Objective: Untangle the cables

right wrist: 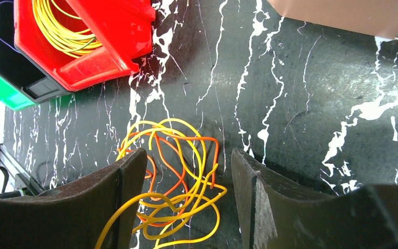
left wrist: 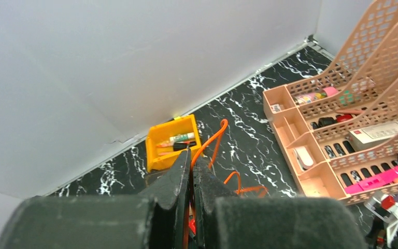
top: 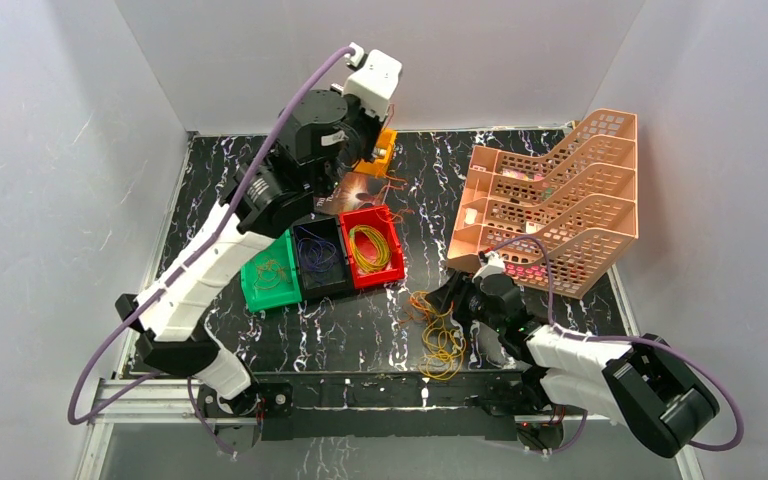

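- Cables (top: 442,340) not yet sorted lie as a yellow-and-orange tangle on the near right part of the table (top: 360,330), their loops crossing one another.
- Right gripper (right wrist: 189,174) hangs low over that tangle with its jaws spread, one finger on each side, likely lined up to take a strand.
- Left gripper (left wrist: 190,155) is raised at the far side, jaws pressed together on an orange cable (left wrist: 213,141) that arcs out from between them. Holding it high probably draws it clear of the rest.
- Red bin (top: 375,278) holds yellow loops, the black bin (top: 328,290) dark blue-purple ones, and the green bin (top: 270,300) thin orange-looking ones, seemingly one colour per bin.
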`<control>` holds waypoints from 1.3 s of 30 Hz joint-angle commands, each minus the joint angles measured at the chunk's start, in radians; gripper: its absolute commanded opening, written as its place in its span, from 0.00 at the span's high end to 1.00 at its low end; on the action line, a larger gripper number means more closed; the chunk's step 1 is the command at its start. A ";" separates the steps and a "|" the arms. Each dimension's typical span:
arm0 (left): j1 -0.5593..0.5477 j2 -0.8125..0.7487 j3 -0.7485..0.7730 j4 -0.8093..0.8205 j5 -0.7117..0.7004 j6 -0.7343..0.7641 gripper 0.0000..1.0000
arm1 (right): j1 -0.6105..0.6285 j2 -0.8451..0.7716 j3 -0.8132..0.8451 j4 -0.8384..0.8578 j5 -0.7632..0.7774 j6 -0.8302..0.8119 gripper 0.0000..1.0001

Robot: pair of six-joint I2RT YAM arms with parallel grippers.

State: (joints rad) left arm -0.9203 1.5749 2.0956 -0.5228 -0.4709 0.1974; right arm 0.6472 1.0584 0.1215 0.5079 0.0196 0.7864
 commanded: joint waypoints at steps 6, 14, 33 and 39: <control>-0.003 -0.109 -0.008 0.061 -0.146 0.089 1.00 | -0.004 0.041 0.019 -0.009 0.001 -0.011 0.30; -0.003 -0.148 -0.053 0.099 -0.278 0.158 1.00 | -0.003 0.035 0.034 -0.024 0.003 -0.022 0.30; 0.193 -0.202 -0.177 0.067 -0.418 0.195 1.00 | -0.003 -0.180 0.162 -0.273 0.036 -0.175 0.29; 0.292 -0.184 -0.129 0.028 -0.391 0.171 1.00 | -0.003 -0.189 0.157 -0.277 0.041 -0.170 0.28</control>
State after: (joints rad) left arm -0.6567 1.4334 1.9095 -0.4618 -0.8783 0.3893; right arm 0.6472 0.8791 0.2443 0.2359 0.0422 0.6338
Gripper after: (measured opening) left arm 0.010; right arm 0.712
